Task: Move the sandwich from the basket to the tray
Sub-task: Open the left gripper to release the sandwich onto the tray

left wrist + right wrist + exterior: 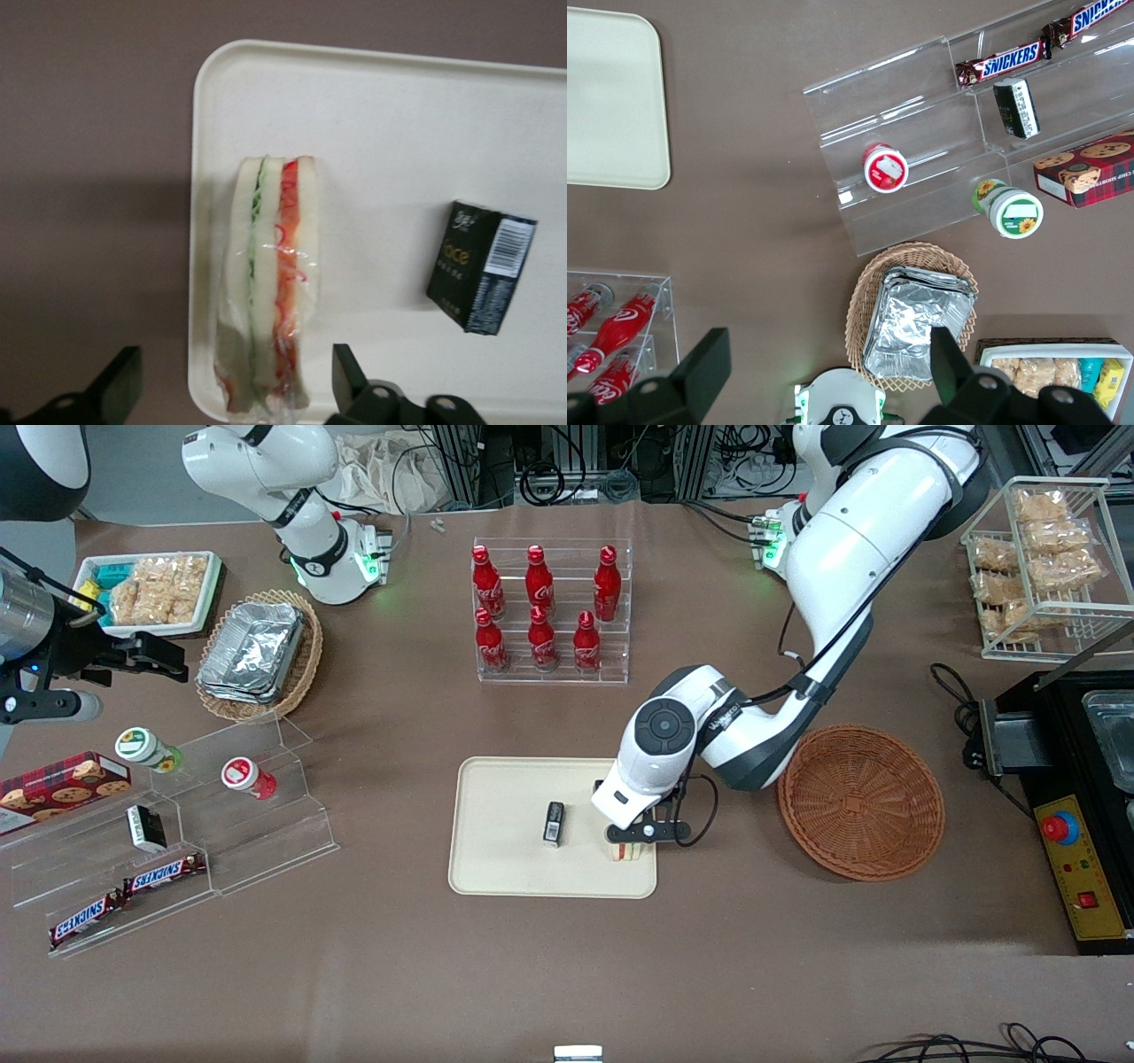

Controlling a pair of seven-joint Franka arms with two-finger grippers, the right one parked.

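Jaws [235,390] of mine are standing wide apart, one on each side of the sandwich [266,283], and neither of them is touching the wrapper as far as I can see. My landmark is the tray [505,797]. The sandwich is resting on the tray, upright on one edge, close to the rim on the side that is toward the basket [860,801]. A small black box [554,823] is also lying on the tray, near its middle and well apart from the sandwich.

I am judging that the main part of the task is done: the sandwich is already on the tray and the basket, beside the tray on the counter, is showing nothing inside. What is left for me is only to lift away without catching the wrapper.

From the front view my wrist is covering most of the sandwich, so only a small piece is showing there. My wrist camera is showing the whole cut edge with green and red filling, and the gap at my fingers [350,372].
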